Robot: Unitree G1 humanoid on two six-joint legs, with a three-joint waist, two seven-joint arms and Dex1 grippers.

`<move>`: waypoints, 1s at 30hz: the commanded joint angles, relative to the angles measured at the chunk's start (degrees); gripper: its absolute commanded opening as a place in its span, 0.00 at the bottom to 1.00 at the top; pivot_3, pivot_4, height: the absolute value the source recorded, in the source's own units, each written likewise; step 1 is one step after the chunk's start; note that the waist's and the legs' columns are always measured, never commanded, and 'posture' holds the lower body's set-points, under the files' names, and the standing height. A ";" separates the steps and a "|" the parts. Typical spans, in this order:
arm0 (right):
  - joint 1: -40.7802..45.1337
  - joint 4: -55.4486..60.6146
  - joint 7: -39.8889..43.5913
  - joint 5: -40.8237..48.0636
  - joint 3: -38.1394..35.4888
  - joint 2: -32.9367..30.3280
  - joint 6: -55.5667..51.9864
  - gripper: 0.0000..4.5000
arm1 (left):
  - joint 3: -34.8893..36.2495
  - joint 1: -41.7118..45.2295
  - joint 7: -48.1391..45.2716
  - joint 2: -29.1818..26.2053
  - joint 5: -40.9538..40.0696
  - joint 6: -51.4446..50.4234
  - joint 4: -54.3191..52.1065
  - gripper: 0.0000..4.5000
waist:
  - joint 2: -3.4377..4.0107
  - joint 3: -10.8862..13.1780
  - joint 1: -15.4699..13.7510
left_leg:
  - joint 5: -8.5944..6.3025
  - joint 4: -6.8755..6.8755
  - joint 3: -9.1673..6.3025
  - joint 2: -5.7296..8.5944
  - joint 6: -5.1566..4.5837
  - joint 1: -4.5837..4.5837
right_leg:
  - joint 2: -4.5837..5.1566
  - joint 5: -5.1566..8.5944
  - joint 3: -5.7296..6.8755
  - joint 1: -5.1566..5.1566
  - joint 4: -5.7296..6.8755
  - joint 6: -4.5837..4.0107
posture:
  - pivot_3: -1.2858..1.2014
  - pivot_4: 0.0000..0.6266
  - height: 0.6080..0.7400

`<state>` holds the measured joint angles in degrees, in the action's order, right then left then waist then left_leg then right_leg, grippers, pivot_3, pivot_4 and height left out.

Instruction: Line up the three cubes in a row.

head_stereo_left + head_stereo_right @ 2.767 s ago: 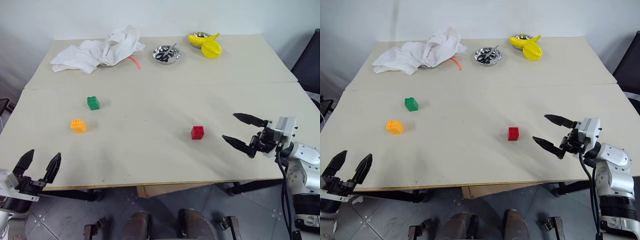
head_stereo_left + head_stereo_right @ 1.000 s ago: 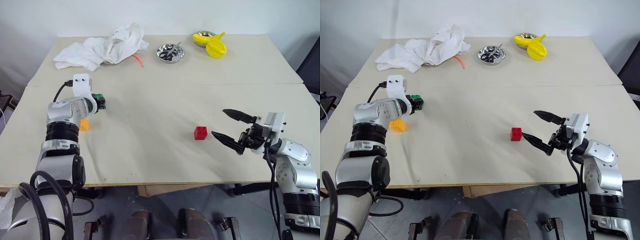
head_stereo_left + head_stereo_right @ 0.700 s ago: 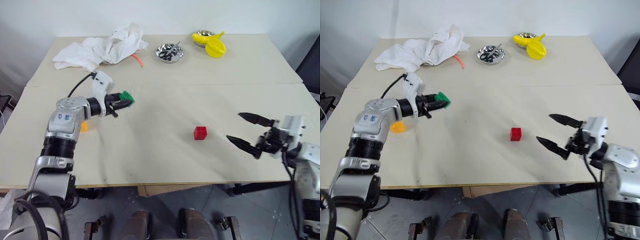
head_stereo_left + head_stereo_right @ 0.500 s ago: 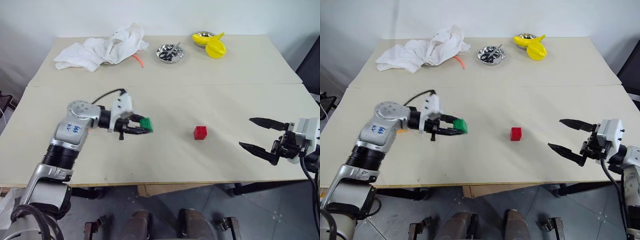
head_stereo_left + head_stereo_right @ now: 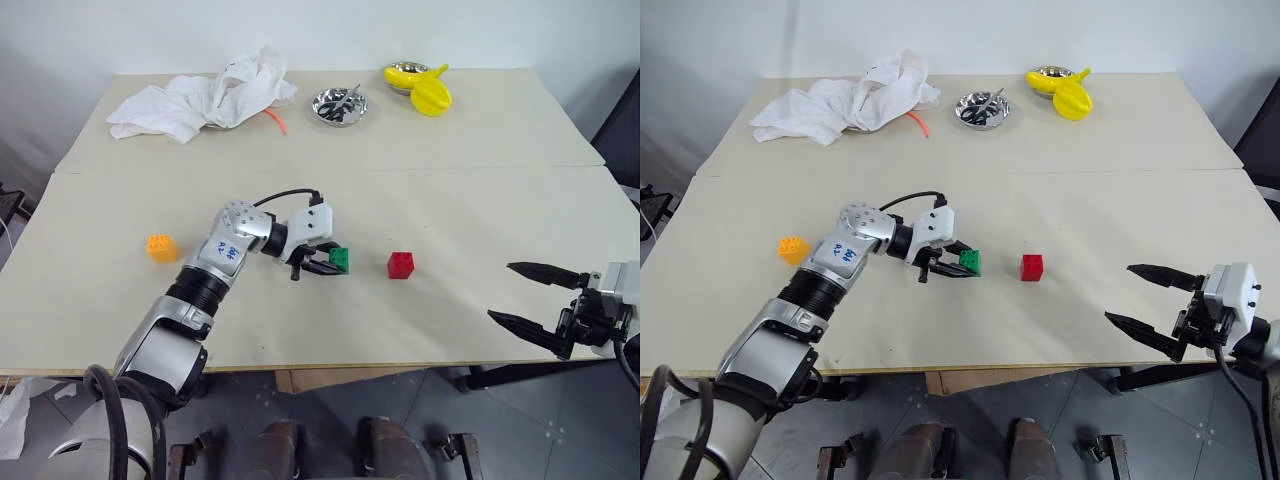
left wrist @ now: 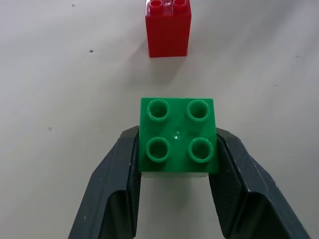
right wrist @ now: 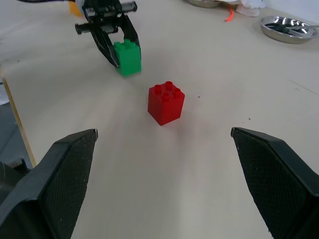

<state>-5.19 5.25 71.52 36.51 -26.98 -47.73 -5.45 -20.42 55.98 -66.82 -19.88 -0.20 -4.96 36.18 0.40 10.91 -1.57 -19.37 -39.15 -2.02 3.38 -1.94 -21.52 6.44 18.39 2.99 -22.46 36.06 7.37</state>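
My left gripper is shut on the green cube, its fingers pressing on two opposite sides with the studs facing up. The green cube is low over the table, just left of the red cube, with a small gap between them. The red cube stands alone near the table's middle. The orange cube sits well off to the left. My right gripper stays open and empty at the front right edge, pointing toward the red cube from a distance.
At the back of the table lie a crumpled white cloth, an orange straw, a metal dish and yellow toy pieces by a small bowl. A seam crosses the tabletop.
My left gripper has carried the green cube rightward from beside the orange cube to just left of the red cube. The right gripper has drawn back from the red cube, still open.
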 commanded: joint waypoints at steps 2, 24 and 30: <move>-1.00 3.27 -0.96 1.54 -2.23 0.33 -0.83 1.00 | -0.62 1.96 -1.44 0.99 1.70 1.65 2.12 0.33 | 0.00 0.00 0.00 | 0.00 0.00 0.00 0.00 0.00 0.00 | 0.00 0.00 0.00 0.00 0.00 0.00 | 0.52 0.24 1.00; 0.86 2.99 -2.23 -0.22 0.46 2.46 0.39 1.00 | 4.60 3.83 -0.07 1.58 0.79 0.89 3.17 1.00 | -0.01 0.00 -0.03 | 0.03 -0.04 0.00 0.05 -0.05 0.00 | 0.00 -0.03 -0.02 0.00 0.03 0.05 | 0.52 0.24 1.00; 5.69 0.23 -1.17 -1.19 4.31 4.24 1.66 1.00 | 13.26 -4.93 -1.40 -4.57 -6.62 -0.15 -9.09 1.00 | 0.04 -0.02 0.58 | 0.03 0.01 0.01 0.00 -0.03 0.01 | 0.03 -0.03 -0.06 -0.06 0.05 0.05 | 0.52 0.24 1.00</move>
<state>-0.55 5.47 69.81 35.11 -22.80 -44.06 -4.97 -10.76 53.62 -67.74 -22.84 -3.22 -4.91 32.00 0.44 10.89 -0.98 -19.35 -39.13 -2.02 3.38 -1.97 -21.48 6.46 18.36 2.88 -22.52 36.11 7.42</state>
